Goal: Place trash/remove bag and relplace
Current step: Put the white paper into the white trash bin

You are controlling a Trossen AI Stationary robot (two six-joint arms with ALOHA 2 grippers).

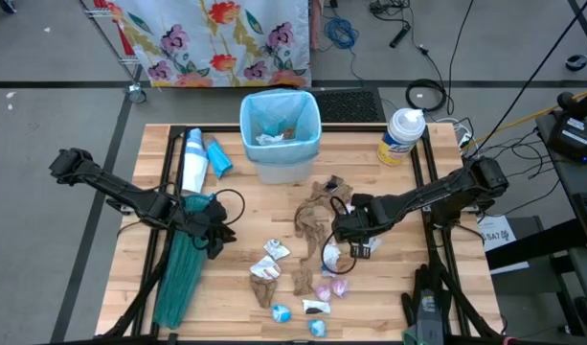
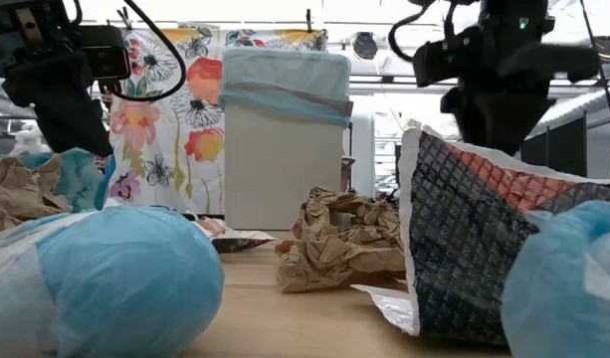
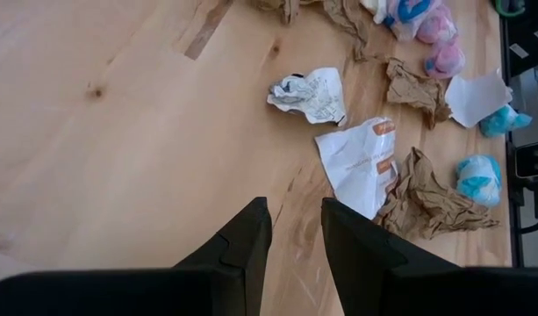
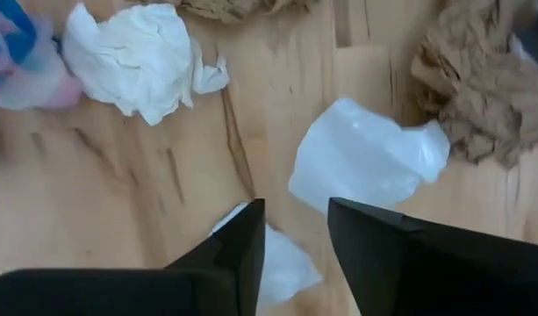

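The white plastic scrap (image 4: 367,162) lay on the wooden table (image 1: 245,206) among the trash, just ahead of the right gripper (image 4: 295,230), fingers narrowly parted and empty. The left gripper (image 3: 295,230), likewise parted and empty, waited farther off.

A pale-blue liner (image 1: 280,113) lines the white bin (image 1: 283,163). Brown paper towels (image 1: 317,209), white wads (image 1: 273,251) and blue wrappers (image 1: 281,311) dot the light wooden desk (image 1: 245,211); a teal-green bag (image 1: 183,264) lies beside them.

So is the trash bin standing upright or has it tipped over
Upright. In the low view the bin stands straight on the table, and from above its liner-wrapped rim opens upward, with a few scraps inside.
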